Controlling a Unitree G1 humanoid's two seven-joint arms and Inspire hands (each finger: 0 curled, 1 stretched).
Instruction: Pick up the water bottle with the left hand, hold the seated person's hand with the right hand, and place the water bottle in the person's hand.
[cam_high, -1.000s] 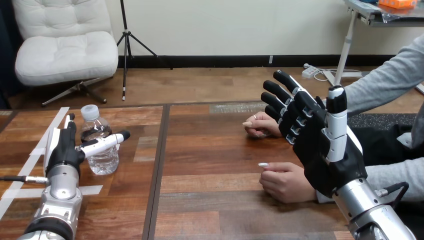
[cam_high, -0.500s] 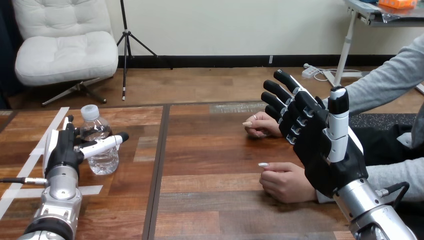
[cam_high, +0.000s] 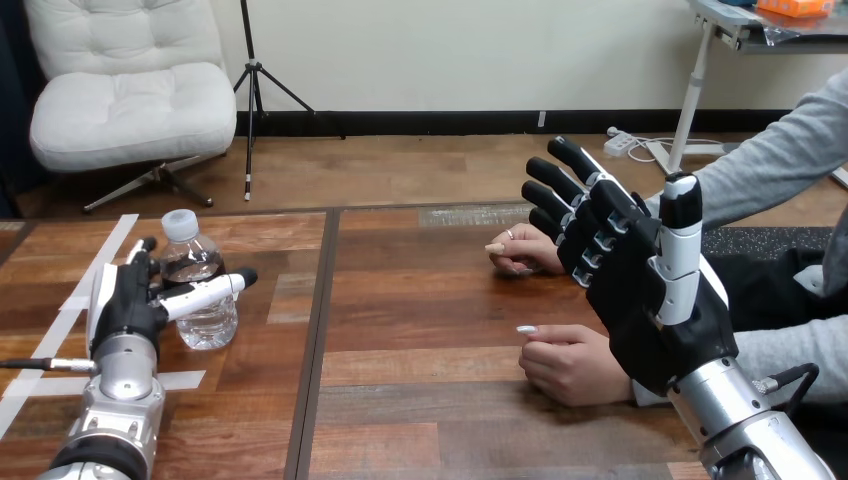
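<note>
A clear water bottle (cam_high: 203, 318) with a white cap stands upright on the wooden table (cam_high: 420, 300) at the left. My left hand (cam_high: 123, 301) is open right beside it on its left. The thumb lies straight across the bottle's front and the fingers point up along its far left side. My right hand (cam_high: 645, 290) is raised at the right, open, with straight fingers spread and pointing up and left. Two hands of the person rest on the table. The farther hand (cam_high: 523, 250) sits just left of my right hand's fingers. The nearer hand (cam_high: 572, 364) is a loose fist below my palm, apart from it.
White tape strips (cam_high: 100, 255) mark the table's left part. A dark seam (cam_high: 318, 330) runs front to back between the bottle and the person's hands. The person's grey sleeves (cam_high: 770, 170) come in from the right edge.
My left hand's thumb has sunk slightly across the bottle and its fingers have shifted a little. My right hand has barely moved. The person's hands have stayed still.
</note>
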